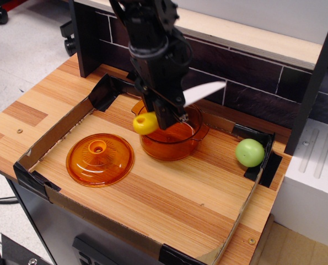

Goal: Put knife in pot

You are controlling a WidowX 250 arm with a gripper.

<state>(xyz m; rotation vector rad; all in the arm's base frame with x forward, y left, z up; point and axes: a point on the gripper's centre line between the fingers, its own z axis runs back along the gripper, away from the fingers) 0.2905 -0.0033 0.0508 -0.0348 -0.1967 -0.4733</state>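
Observation:
My gripper (169, 113) is shut on the knife (147, 122) and holds it across and just above the pot (172, 141). The knife's yellow handle with a hole at its end sticks out to the left over the pot's front left rim. Its white blade (205, 92) points up to the right, behind the gripper. The pot is round, transparent orange, and stands in the middle back of the wooden tray area. The gripper body hides the pot's back rim.
A flat orange lid with a knob (100, 159) lies to the left of the pot. A green ball (249, 152) sits at the right by the cardboard wall (48, 138). A dark tiled backsplash (246, 83) runs behind.

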